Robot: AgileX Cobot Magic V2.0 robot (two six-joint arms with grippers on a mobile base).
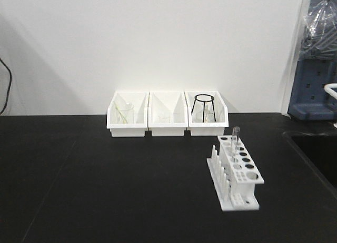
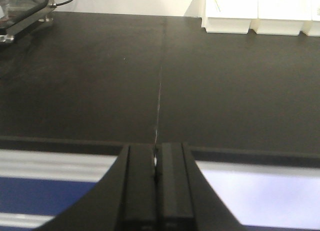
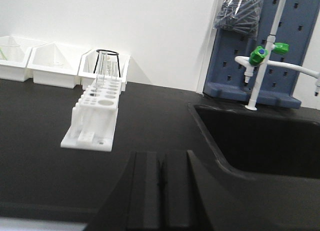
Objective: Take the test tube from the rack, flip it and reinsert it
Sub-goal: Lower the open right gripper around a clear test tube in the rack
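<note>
The white rack (image 1: pixel 235 173) stands on the black table at the right, with two rows of holes and a row of pegs along its left side. A clear test tube (image 1: pixel 235 135) stands upright in a far hole, rising above the top plate. In the right wrist view the rack (image 3: pixel 95 115) lies ahead and to the left, with the tube (image 3: pixel 102 65) at its far end. My right gripper (image 3: pixel 161 163) is shut and empty, short of the rack. My left gripper (image 2: pixel 156 153) is shut and empty at the table's front edge, far from the rack.
Three white open-front bins (image 1: pixel 167 114) line the back wall; the right one holds a black wire stand (image 1: pixel 203 107), the left and middle ones glassware. A sunken black sink (image 3: pixel 260 141) lies right of the rack, with a green-handled tap (image 3: pixel 260 61) and a blue pegboard (image 3: pixel 260 46) behind.
</note>
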